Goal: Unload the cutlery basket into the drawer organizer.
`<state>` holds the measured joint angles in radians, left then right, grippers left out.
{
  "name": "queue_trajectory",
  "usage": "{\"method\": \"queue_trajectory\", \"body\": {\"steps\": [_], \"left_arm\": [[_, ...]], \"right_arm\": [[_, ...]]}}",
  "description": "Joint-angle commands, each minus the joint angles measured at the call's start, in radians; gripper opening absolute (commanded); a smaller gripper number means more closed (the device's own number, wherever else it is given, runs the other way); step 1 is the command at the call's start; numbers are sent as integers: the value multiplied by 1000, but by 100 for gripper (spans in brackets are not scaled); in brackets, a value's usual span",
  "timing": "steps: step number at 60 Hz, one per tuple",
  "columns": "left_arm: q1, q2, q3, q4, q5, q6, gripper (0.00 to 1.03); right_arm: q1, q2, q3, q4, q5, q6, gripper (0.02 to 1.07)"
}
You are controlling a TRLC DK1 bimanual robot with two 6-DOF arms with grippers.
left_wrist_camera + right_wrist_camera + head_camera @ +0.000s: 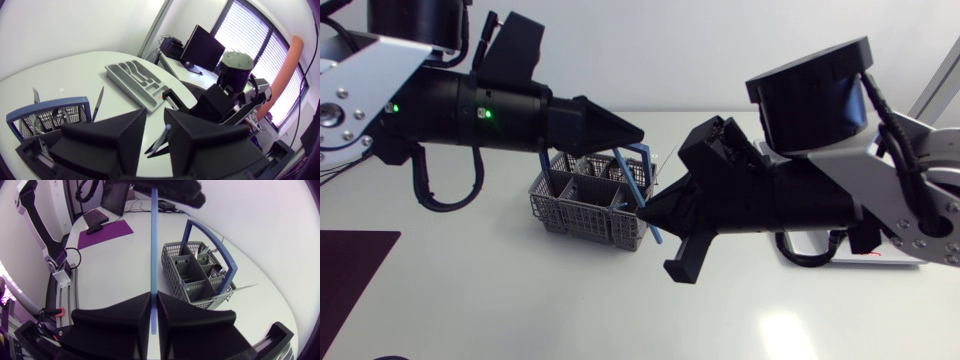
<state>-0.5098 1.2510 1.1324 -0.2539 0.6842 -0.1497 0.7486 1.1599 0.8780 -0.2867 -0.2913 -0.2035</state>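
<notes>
Basket [585, 205]: grey mesh, compartments, blue arched handle; stands mid-table [520, 300], under both grippers. A fork [35, 95] stands upright in it; a knife [97, 105] leans out past its rim. Organizer [131, 89]: grey tray with shaped slots; well apart from the basket, near the right arm's base. Utensil [153, 240]: thin, straight, blue; upright above the basket. Right gripper [154, 294]: fingers closed to a narrow slit, clamping the utensil's lower part. Left gripper [155, 112]: above the basket, fingers a little apart; utensil's upper end in the gap, contact not discernible.
</notes>
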Motion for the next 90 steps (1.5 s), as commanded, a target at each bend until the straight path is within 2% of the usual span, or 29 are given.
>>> {"method": "queue_trajectory", "body": {"steps": [1,8,15,18,23,28,32,39,48,55,68,77,90], "left_arm": [[24,4,79,7,12,-33,64],[105,-5,175,10,12,-57,73],[229,-4,273,4,14,-68,73],[255,-2,279,1,17,-51,73],[286,-2,265,-50,18,55,73],[284,-5,224,-119,2,193,73],[254,-30,158,-143,-68,306,73],[143,-74,38,-162,-229,486,73],[30,-84,-46,-176,-388,602,73],[-16,-56,-66,-216,-440,671,73],[-98,-28,-125,-231,-552,791,73],[-131,-1,-158,-229,-575,828,73],[-128,39,-152,-217,-575,883,73]], "right_arm": [[6,-2,-7,-14,-5,-4,8],[5,-26,-34,-31,-2,-8,8],[-38,-78,-59,-57,0,-8,8],[-64,-97,-62,-66,0,-8,8],[-132,-143,-71,-78,0,-7,8],[-227,-181,-86,-86,0,-7,8],[-318,-198,-100,-88,-2,-7,8],[-466,-204,-120,-88,-8,-13,8],[-644,-178,-129,-72,-6,-20,8],[-802,-86,-117,-49,-6,-20,8],[-950,84,-93,6,3,-20,8],[-983,231,-50,21,18,-8,9],[-965,417,24,43,106,4,10]]}}
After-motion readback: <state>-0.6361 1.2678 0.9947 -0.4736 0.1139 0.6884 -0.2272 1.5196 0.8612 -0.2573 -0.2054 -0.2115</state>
